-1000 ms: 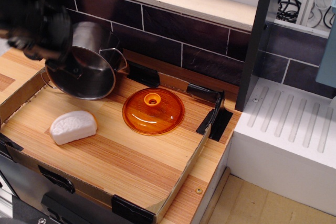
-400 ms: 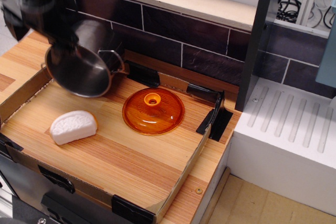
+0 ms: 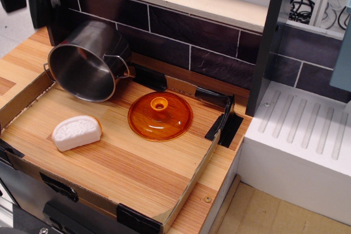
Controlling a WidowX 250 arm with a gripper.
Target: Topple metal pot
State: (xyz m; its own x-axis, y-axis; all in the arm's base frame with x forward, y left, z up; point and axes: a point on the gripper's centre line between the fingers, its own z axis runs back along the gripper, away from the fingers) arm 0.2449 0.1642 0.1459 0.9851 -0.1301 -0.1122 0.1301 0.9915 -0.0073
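Note:
The metal pot (image 3: 88, 61) lies tipped on its side at the back left of the wooden board. Its mouth faces the front left and its base leans toward the dark tile wall. One wire loop handle (image 3: 122, 65) shows on its right side. My gripper (image 3: 28, 9) is a dark shape at the top left corner, above and behind the pot and clear of it. Its two black fingers (image 3: 45, 4) stand apart with a gap between them and hold nothing.
An orange transparent lid (image 3: 160, 115) lies flat mid-board, right of the pot. A white bread-shaped piece (image 3: 75, 132) lies at the front left. Low cardboard walls (image 3: 192, 176) with black clips rim the board. A white drain rack (image 3: 307, 135) stands to the right.
My gripper has let go of the pot's rim and lifted up and back to the top left. The pot has stayed tipped on its side, barely shifted.

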